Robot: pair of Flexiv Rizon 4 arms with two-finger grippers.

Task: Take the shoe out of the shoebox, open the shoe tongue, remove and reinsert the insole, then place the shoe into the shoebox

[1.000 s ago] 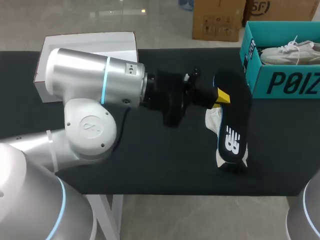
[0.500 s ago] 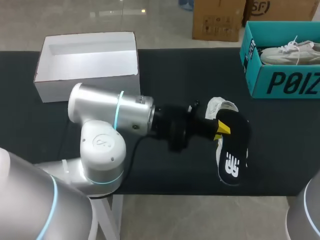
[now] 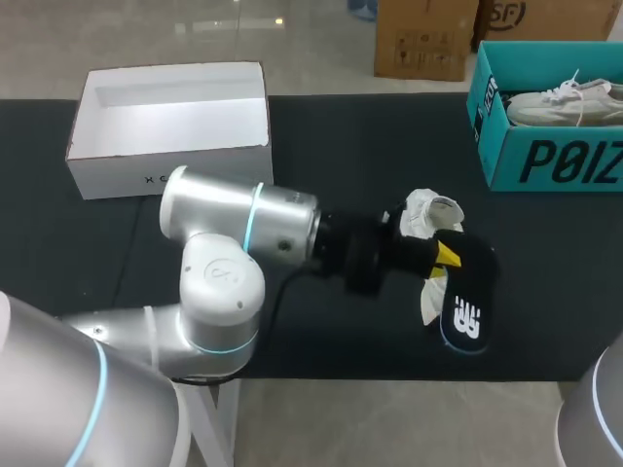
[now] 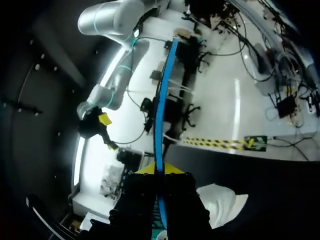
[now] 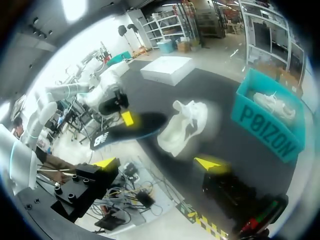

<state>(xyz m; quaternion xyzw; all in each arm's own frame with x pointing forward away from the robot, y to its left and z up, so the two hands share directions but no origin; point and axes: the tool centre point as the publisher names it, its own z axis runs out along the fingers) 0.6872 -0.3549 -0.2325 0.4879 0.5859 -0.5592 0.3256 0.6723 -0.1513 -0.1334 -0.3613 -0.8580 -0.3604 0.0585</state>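
Left gripper (image 3: 438, 255) is clamping the black insole (image 3: 469, 304) between its two yellow-tipped fingers, gripping it near the end that is closest to the white sneaker (image 3: 426, 212). From there the insole is stretching away toward the table's front edge, with its white logo facing up. In the left wrist view the insole is running edge-on, as a thin blue line, straight out between the fingers, and the sneaker is lying just beside the gripper.

Going by size, the black table (image 3: 341, 146) is carrying everything. The left arm (image 3: 234, 233) is reaching across it from the left side, well past the middle. An open white box (image 3: 165, 161) is sitting at the far left. The teal shoebox (image 3: 550, 161) is standing at the far right corner, well apart from the gripper, and a second pale sneaker (image 3: 560, 102) is lying inside it. The white sneaker is resting out on the table between the two boxes, nearer the teal one, just beyond the gripper and the gripped end of the insole. Whether the insole is touching the sneaker or the table is not clear.

The right gripper (image 5: 157, 163) is hanging high off the table's near right side with its fingers spread wide and gripping nothing, looking down on the sneaker and the insole
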